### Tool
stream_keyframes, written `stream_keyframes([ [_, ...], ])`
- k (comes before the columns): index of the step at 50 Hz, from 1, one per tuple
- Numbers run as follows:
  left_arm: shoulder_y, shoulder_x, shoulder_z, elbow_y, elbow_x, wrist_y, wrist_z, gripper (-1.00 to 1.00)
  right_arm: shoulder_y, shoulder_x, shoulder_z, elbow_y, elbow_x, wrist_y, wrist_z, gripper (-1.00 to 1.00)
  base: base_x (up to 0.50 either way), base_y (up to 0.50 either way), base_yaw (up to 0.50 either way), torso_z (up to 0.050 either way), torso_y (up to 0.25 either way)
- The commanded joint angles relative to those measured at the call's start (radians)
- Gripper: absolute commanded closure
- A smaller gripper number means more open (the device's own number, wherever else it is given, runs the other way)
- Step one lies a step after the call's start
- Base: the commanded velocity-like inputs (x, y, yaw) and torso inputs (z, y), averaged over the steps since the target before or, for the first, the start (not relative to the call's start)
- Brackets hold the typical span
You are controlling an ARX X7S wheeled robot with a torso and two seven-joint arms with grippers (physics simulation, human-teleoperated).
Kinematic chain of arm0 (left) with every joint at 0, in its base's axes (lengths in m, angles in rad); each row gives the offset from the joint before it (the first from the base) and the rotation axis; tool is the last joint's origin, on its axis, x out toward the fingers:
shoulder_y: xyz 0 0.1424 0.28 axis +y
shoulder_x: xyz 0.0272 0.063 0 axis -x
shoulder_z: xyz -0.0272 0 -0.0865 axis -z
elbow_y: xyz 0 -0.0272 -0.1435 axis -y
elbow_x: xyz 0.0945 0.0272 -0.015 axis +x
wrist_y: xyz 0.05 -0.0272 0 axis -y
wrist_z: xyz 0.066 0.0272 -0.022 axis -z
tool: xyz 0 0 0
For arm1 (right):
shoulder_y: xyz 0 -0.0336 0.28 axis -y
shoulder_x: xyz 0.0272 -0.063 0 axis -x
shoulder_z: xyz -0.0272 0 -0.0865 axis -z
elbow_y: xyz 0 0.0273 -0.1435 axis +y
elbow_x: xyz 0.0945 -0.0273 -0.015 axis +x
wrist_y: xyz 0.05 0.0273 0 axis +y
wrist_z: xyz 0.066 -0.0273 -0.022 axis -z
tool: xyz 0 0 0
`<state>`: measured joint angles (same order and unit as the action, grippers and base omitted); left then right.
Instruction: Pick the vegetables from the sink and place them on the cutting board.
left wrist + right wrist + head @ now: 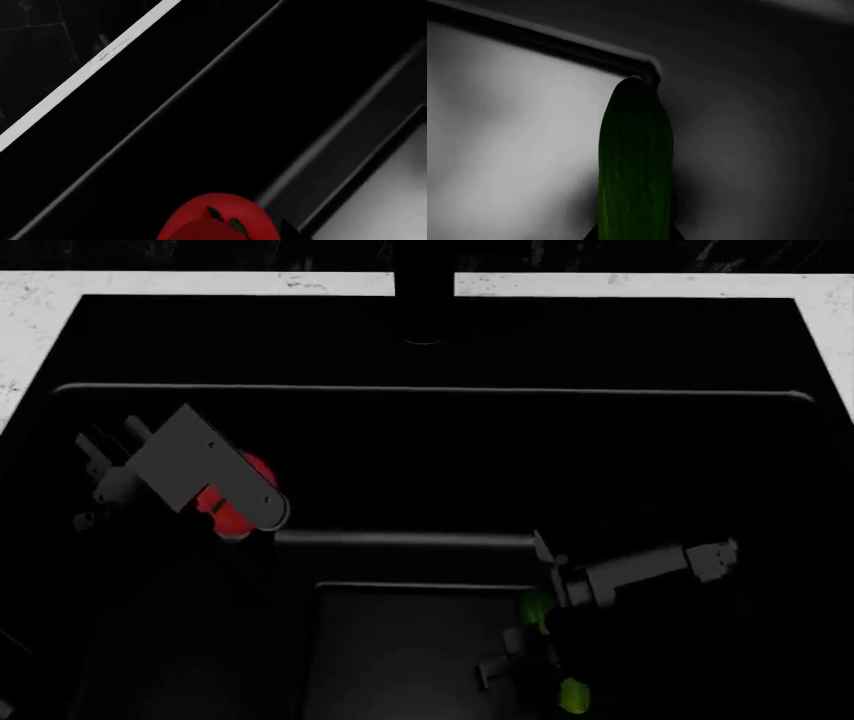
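Note:
In the head view the red tomato (250, 490) sits in the jaws of my left gripper (230, 508), held at the left side of the black sink (441, 440). In the left wrist view the tomato (220, 220) with its green stem shows at the bottom edge. My right gripper (541, 638) is shut on the green cucumber (538, 608), low over the inner basin at the front right. In the right wrist view the cucumber (635, 165) runs straight out from between the dark fingertips (679, 235). The cutting board is out of view.
White marbled stone (200, 282) borders the sink at the back and the two far corners. A black tap (427, 290) stands at the back middle. A grey ridge (427, 390) runs across the basin, and a lower inner step (400, 586) lies in front.

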<state>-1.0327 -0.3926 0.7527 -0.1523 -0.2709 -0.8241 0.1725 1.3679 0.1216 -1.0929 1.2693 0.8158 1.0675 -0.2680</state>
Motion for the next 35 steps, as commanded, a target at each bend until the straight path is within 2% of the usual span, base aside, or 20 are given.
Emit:
stream_keyframes([
  [1,0.03,-0.011,-0.017,0.029,-0.021,0.029,-0.016,1.0,-0.02,0.104,0.119,-0.247,0.015,0.132,0.114,1.0,0.0,0.0,0.0,-0.011,0.0],
  [13,0.038,-0.016,-0.033,0.025,-0.023,0.043,-0.031,1.0,-0.037,0.21,0.227,-0.495,0.113,0.25,0.286,1.0,0.0,0.0,0.0,0.0,0.225],
  [20,0.038,-0.021,-0.053,0.036,-0.031,0.036,-0.045,1.0,-0.059,0.291,0.347,-0.681,0.202,0.334,0.449,1.0,0.0,0.0,0.0,0.0,0.25],
  [35,0.037,-0.009,-0.089,0.004,-0.029,0.048,-0.09,1.0,-0.09,0.385,0.391,-0.916,0.262,0.349,0.529,1.0,0.0,0.0,0.0,0.0,0.25],
])
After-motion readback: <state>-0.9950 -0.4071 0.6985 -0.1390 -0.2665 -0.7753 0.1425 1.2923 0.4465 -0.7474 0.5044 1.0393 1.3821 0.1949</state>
